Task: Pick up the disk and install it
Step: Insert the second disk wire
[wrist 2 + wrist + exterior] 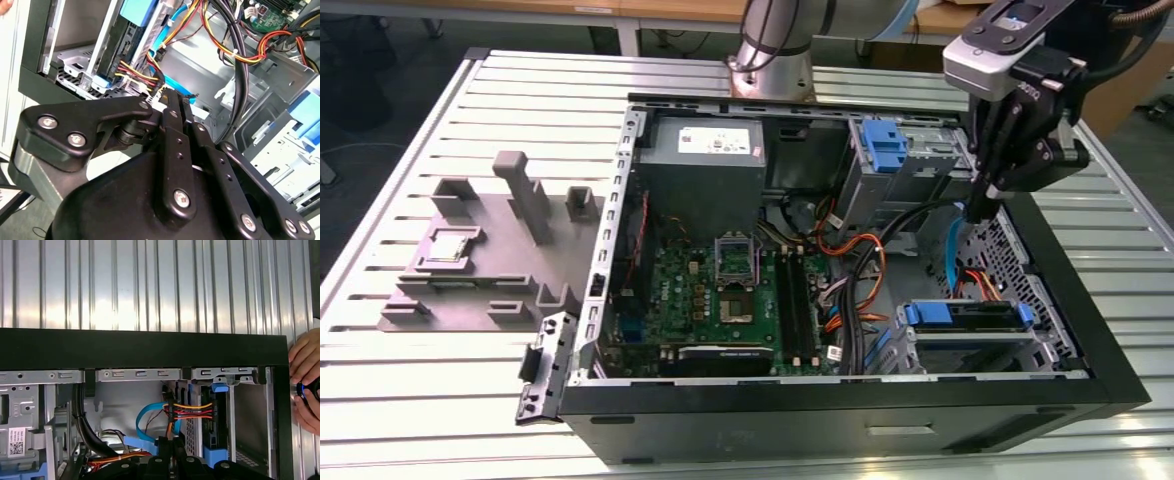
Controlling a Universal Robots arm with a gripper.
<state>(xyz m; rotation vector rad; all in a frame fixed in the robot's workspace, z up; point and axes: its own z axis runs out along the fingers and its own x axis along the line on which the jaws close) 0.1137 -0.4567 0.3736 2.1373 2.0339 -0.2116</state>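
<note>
The disk (pixel 970 318) sits in the drive bay at the near right corner of the open computer case (pixel 1067 300), its blue carrier handle (pixel 930 315) facing the motherboard. In both wrist views it shows as a dark slab with blue edging (pixel 214 422) (pixel 119 45), with red, yellow and black power wires (pixel 192 410) running to it. My gripper (pixel 977 212) hangs above the case's right side, farther back than the disk and apart from it. Its black fingers (pixel 172 107) meet at the tips with nothing between them, as also seen in the first wrist view (pixel 167 444).
A second blue carrier (pixel 887 145) stands in the upper bay by the grey power supply (pixel 707 150). Orange and black cables (pixel 861 270) cross the case interior. A grey fixture block (pixel 494 250) lies on the slatted table. A person's hand (pixel 306 382) rests beside the case wall.
</note>
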